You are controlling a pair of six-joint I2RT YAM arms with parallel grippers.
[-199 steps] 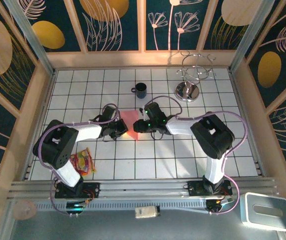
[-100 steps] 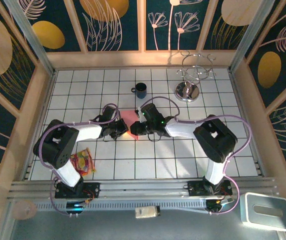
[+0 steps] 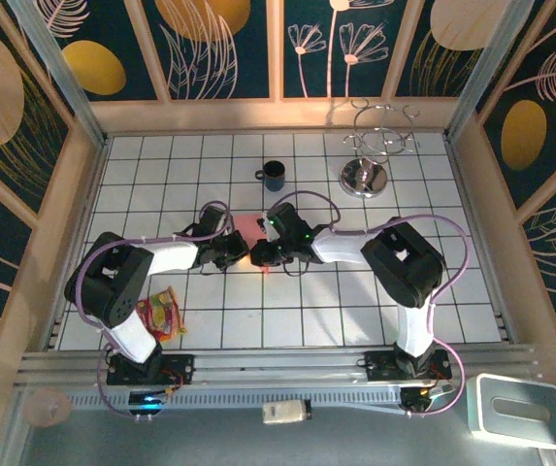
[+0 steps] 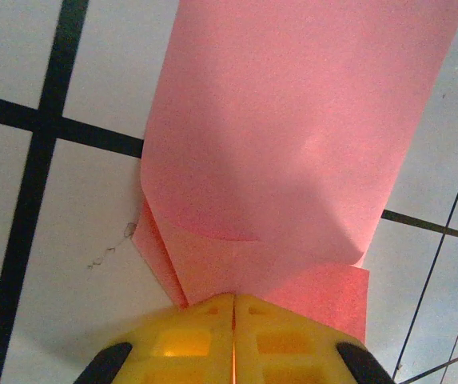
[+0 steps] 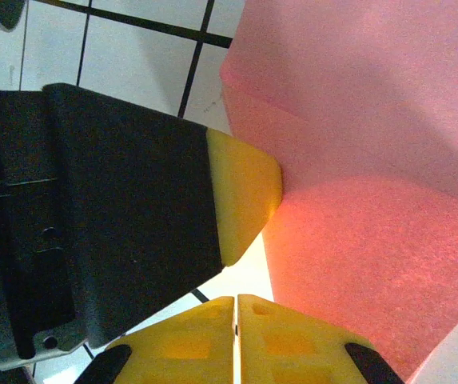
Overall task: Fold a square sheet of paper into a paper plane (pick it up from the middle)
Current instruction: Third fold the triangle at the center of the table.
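Paper of this kind is light and limp: it bends under its own weight, creases for good wherever it is pinched hard, and slides easily on the smooth tiles. The paper plane point(image 3: 249, 225) is only a part-folded pink-red sheet – one flap curls over loosely and is not pressed flat. It lies on the near side of the mug point(image 3: 274, 176), a little to the mug's left.

The left gripper point(image 3: 242, 255) sits nearer than the mug again, at the sheet's near edge. In its wrist view the yellow fingers are pressed together with the paper's edge running into the seam, so I judge it is pinching the sheet. The right gripper point(image 3: 262, 254), just beside it, has its jaws nearly closed – whether any paper is caught between them I cannot tell.

For lifting, the middle along the centre fold is probably the best hold, since doubled layers there are stiffer and a corner grip would let the rest droop.
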